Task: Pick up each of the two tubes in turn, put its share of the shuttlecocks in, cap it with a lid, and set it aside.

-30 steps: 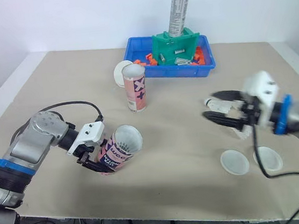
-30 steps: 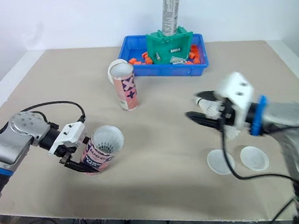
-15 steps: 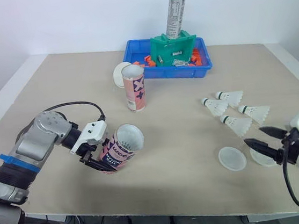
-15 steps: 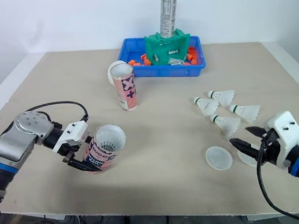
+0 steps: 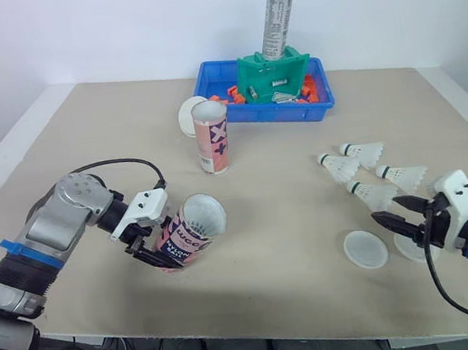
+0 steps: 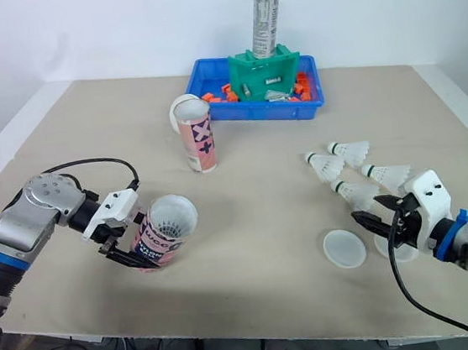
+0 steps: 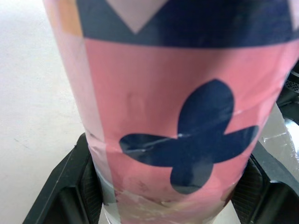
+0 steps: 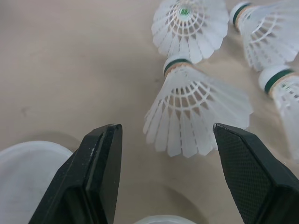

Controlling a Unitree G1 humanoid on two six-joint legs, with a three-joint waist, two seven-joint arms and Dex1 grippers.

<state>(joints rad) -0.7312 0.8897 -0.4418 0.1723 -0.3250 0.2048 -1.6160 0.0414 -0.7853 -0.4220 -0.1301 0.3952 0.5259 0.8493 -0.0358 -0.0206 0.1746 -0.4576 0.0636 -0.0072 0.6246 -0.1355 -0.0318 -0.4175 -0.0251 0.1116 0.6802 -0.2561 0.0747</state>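
Loading step: my left gripper clamped the tilted tube at near left; my right gripper hung open before the nearest of 4 shuttlecocks, needing, I judged, a centred close.

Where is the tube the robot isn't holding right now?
In the left eye view the free tube stands upright, left of centre, just in front of the blue bin, with a white lid right by it.
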